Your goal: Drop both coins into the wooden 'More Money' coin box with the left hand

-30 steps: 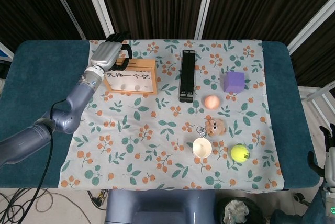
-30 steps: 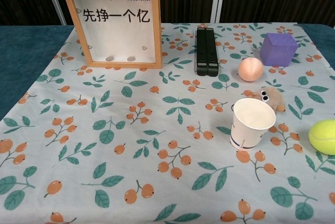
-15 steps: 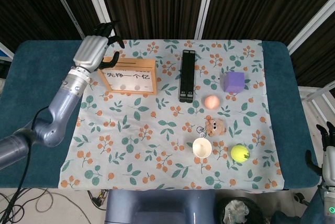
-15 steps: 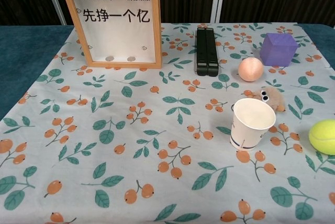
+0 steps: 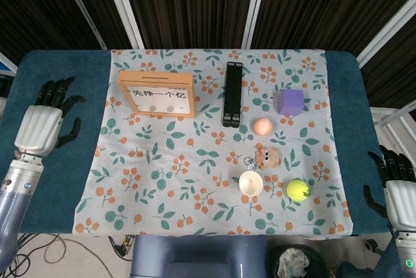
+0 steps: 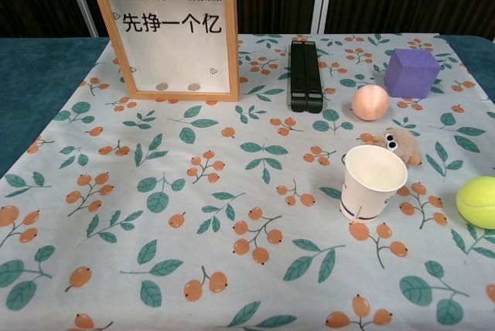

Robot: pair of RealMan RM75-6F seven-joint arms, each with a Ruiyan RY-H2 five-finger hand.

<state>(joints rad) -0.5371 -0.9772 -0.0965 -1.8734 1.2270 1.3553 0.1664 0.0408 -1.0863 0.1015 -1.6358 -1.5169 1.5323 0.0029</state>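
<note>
Withdrawing from the coin box: left robot hand now over the teal border

Compared with the earlier head view, the left robot hand (image 5: pixel 40 127) has been pulled away from the wooden 'More Money' coin box (image 5: pixel 156 93) and is now seen well apart from it, over the teal edge of the surface (image 5: pixel 62 180), fingers spread and nothing held. The right robot hand (image 5: pixel 398 190) is also seen empty with fingers apart, partly cut off at the frame's lower right corner. Two coins (image 6: pixel 178 86) are seen lying at the bottom of the box behind its clear front in the chest view; neither robot hand is shown there. The box's top slot cannot be made out. A floral cloth (image 5: pixel 195 161) is spread over the surface, and dark slatted panels (image 5: pixel 188 5) are seen behind it.
</note>
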